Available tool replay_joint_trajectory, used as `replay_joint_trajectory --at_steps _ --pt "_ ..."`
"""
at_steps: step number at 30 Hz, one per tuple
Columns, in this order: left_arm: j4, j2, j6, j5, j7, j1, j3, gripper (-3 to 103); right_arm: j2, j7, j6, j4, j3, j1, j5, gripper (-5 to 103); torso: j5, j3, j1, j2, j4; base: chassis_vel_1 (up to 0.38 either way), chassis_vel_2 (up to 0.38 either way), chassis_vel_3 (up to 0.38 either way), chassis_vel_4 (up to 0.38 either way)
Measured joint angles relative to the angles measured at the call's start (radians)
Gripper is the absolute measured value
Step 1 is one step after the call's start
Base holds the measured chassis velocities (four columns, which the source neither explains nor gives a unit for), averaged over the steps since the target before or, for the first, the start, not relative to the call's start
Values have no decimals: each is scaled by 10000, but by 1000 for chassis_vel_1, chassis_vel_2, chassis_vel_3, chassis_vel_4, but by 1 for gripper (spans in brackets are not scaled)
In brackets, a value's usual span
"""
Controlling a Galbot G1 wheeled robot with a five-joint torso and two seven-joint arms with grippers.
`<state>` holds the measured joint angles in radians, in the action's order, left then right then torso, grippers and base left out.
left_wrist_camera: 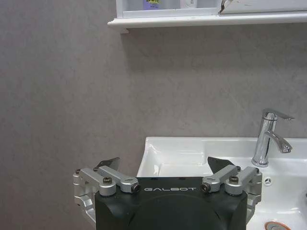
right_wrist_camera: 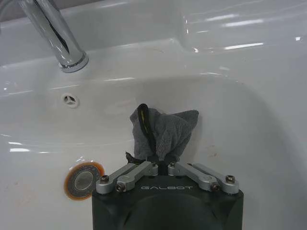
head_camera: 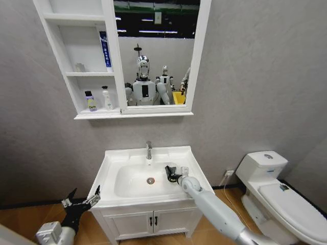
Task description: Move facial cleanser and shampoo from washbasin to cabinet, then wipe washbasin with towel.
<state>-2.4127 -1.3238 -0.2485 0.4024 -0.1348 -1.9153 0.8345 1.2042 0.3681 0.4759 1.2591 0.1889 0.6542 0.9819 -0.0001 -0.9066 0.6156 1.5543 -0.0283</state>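
My right claw (right_wrist_camera: 160, 165) is pinching the crumpled grey towel (right_wrist_camera: 165, 132), black-and-yellow edged, against the washbasin (right_wrist_camera: 249, 120) bowl; left claw (head_camera: 82, 200) is hanging spread.

washbasin (right_wrist_camera: 240, 72) white | towel (right_wrist_camera: 168, 129) grey, black-yellow edge | cabinet (head_camera: 76, 61) white

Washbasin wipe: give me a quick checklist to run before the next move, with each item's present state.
1. Towel pinched in the right claw: ok.
2. Towel pressed against the washbasin bowl: ok; it sits on the bowl's side near the drain.
3. Two bottles on the cabinet bottom shelf: ok.
4. Basin rim free of bottles: ok.
5. Left claw open, off the basin's front left corner: ok.
6. Faucet clear of the towel: ok.
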Motion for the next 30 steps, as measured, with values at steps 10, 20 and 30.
replay_joint_trajectory --at_steps 10,20,30 --pt "0 0 -1 -1 -1 0 1 100 -699 475 -434 674 -285 834 -862 3 4 1 -2 0 1 0 0 0 0" --pt "0 0 0 -1 0 0 0 100 -345 638 -523 666 -475 1310 -1153 3 1 3 -4 1 -6 0 0 0 0" --pt "0 0 0 -1 1 0 0 100 536 183 -240 -909 -174 250 -63 3 -2 1 -3 1 -6 0 0 0 0"
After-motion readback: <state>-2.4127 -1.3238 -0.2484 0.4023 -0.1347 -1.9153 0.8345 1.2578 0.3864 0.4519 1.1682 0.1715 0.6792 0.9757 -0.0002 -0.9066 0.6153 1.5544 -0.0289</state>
